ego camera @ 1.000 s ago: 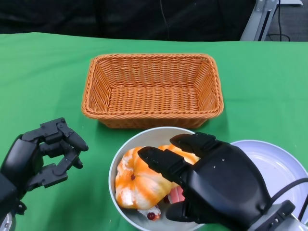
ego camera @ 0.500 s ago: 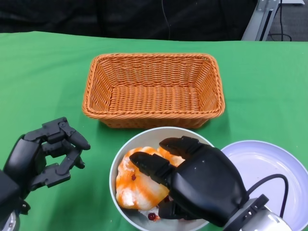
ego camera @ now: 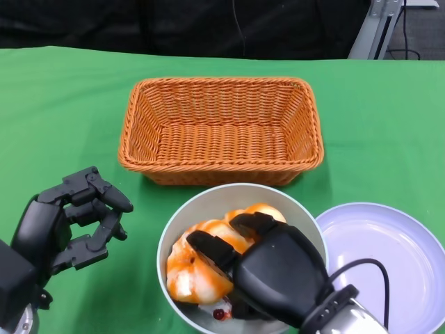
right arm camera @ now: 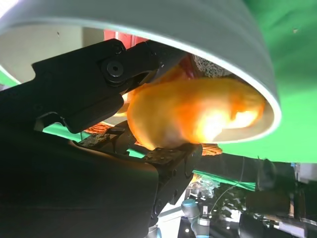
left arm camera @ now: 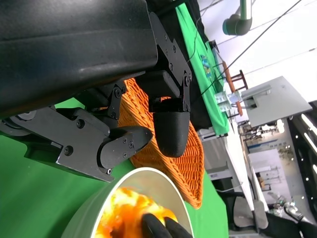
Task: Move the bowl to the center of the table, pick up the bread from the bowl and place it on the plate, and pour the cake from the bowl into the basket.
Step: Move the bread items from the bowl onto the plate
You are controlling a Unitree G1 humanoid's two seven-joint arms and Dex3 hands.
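Sliding further left over the bowl (ego camera: 208, 202) since the earlier frames, the right hand (ego camera: 274, 275) now curls its fingers (ego camera: 212, 249) over and around the bread (ego camera: 195, 268), which lies in the bowl directly under them, while the left hand (ego camera: 66, 223) hovers empty, fingers loosely bent, beside the bowl

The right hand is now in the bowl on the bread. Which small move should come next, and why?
Probably close the right hand firmly on the bread and lift it slightly. Its fingers already lie over the bread inside the bowl, and the plate beside the bowl has nothing on it.
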